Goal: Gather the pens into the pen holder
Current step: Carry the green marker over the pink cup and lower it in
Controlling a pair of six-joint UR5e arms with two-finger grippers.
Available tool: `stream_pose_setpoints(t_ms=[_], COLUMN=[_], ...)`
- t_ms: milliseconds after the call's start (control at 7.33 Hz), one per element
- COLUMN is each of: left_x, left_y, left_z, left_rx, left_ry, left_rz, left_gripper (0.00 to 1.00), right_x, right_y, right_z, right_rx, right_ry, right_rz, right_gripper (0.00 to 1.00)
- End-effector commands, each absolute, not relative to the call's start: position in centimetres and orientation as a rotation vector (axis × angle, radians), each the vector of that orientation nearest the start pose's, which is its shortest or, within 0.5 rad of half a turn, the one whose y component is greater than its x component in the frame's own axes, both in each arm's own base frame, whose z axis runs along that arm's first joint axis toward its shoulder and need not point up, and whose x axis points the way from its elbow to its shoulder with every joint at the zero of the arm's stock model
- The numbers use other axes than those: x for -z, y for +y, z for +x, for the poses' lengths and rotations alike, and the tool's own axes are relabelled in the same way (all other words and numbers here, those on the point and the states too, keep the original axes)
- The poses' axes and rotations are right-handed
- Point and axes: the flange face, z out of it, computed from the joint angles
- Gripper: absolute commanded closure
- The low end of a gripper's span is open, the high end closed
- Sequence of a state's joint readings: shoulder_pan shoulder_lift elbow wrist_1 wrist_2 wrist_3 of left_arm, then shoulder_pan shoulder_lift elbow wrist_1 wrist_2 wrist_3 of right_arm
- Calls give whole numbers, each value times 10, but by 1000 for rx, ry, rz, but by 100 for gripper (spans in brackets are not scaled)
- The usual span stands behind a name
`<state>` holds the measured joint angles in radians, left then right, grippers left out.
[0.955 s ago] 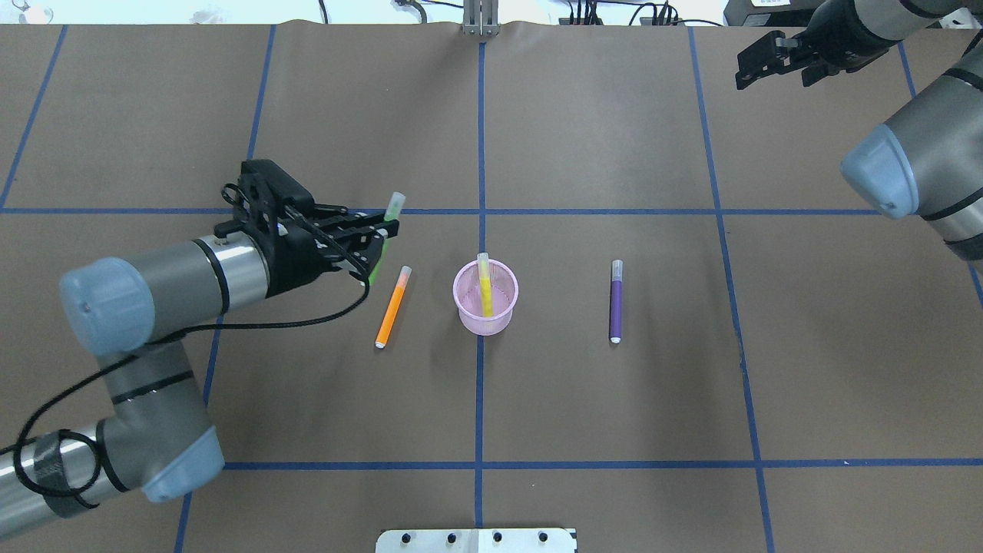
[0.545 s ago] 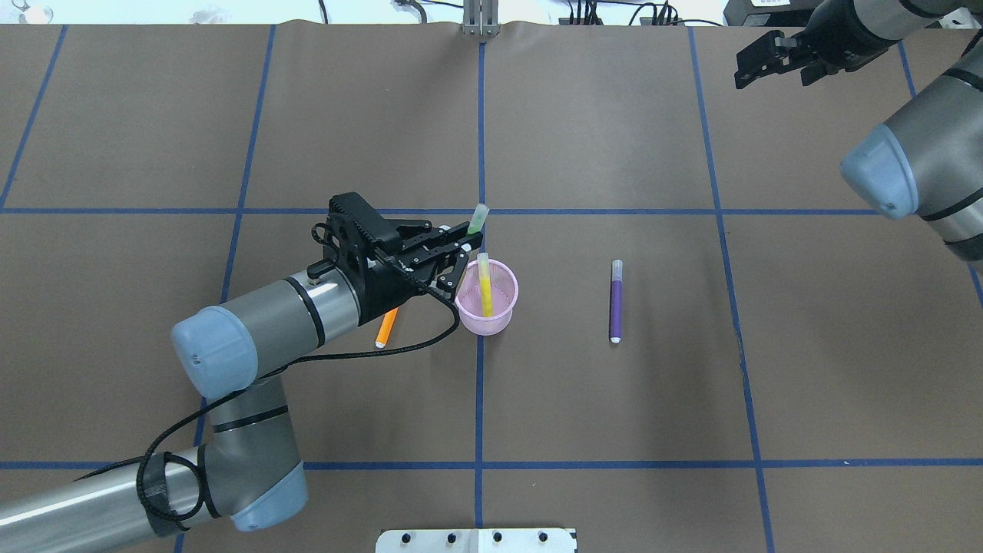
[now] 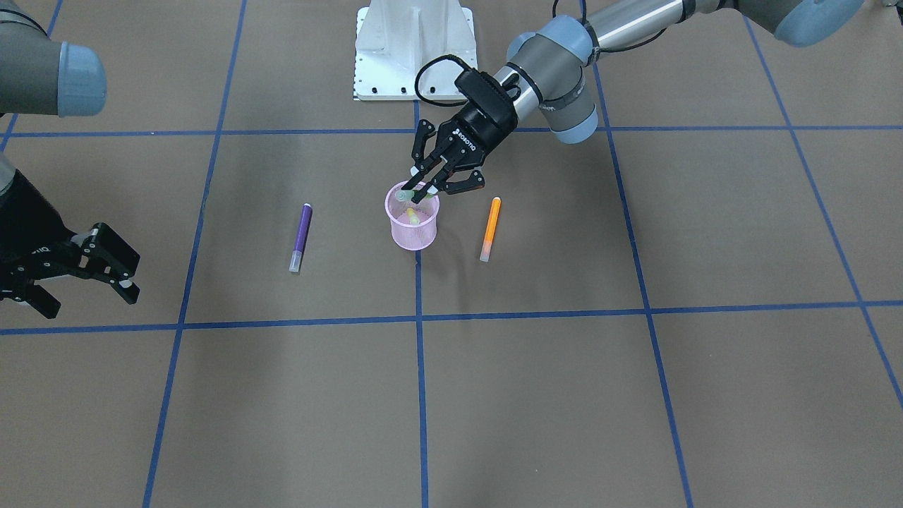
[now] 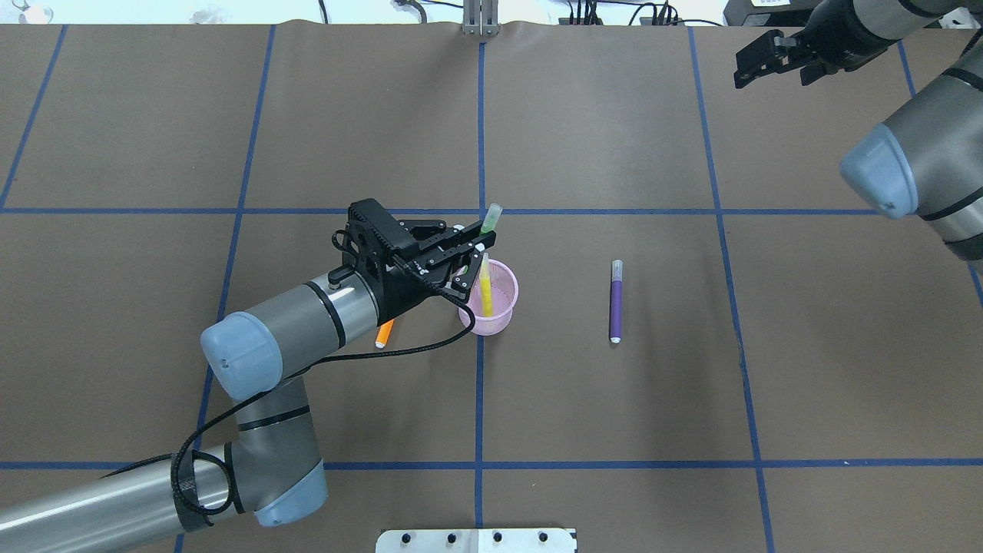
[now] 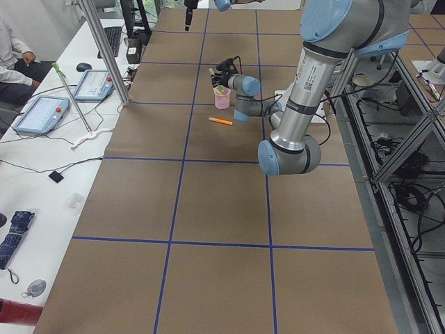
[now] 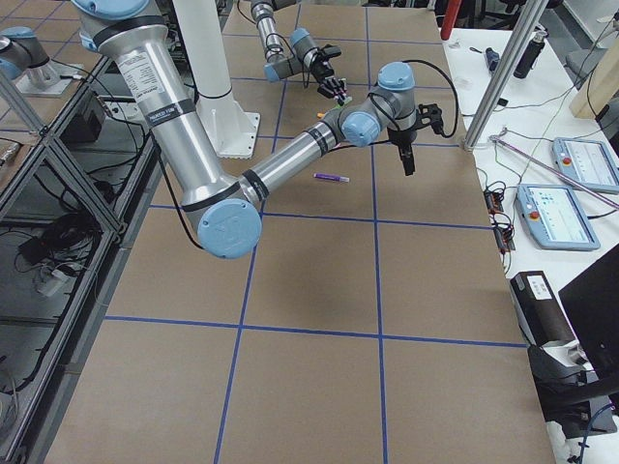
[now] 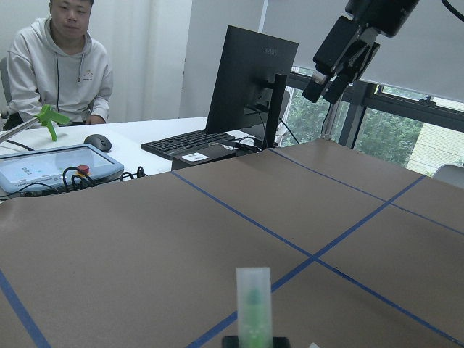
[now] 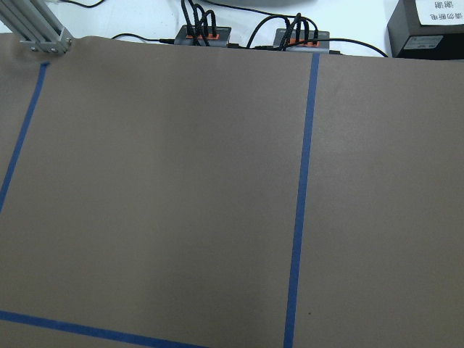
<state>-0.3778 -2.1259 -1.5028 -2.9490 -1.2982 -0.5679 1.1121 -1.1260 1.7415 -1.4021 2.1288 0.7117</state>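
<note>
1. Pink mesh pen holder stands mid-table in the front-facing view, with a yellow pen leaning inside. From 1 o'clock comes the left gripper, clamped on the green pen, which is tilted over the holder's rim. Its lower end is hidden, so can't tell if it is inside. At 9 o'clock of the holder the purple pen lies flat, and at 3 o'clock the orange pen, both apart from it. At the 8 o'clock edge is the right gripper, jaws spread, nothing between them.
2. Overhead: green pen's pale cap sticks out at 12 o'clock of the holder. Orange pen at 9 o'clock is mostly covered by the left arm, only one end showing. Purple pen is at 3 o'clock. Right gripper is far off at 1 o'clock, well apart from all pens.
3. Exterior left: far and small. Left gripper is over the holder, orange pen at 6 o'clock of it. Jaws too small to judge.
4. Exterior right: right gripper points down at 3 o'clock of the purple pen, not touching.
5. Left wrist: green pen's cap is upright at 6 o'clock, right gripper high at 1 o'clock. A man sits at 10 o'clock, with a monitor and keyboard on the desk.
6. Right wrist: brown table paper, blue tape lines, cable plugs at 12 o'clock.
</note>
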Motion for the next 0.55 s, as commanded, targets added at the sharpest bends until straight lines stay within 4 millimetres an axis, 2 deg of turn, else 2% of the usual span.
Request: stream_pose_setpoints(t_ms=[0,136,273,409], left_x=[-214,-213,-213,-212], left_y=[-383,-383,-383,-375], left_z=[534,533,534,538], left_rx=[-179,-175,-167,-155], left_ry=[1310,1314,1310,1315], left_rz=[1320,1318,1319,1318], left_gripper=[66,30,0,0], right_x=[-309,-309,-309,-309], right_y=[-603,-603,-603,-603], right_z=[-208,-208,-208,-208], right_rx=[-16,-16,-16,-16], right_ry=[-860,-860,-860,-860], right_rz=[345,345,345,345], right_gripper=[0,0,0,0])
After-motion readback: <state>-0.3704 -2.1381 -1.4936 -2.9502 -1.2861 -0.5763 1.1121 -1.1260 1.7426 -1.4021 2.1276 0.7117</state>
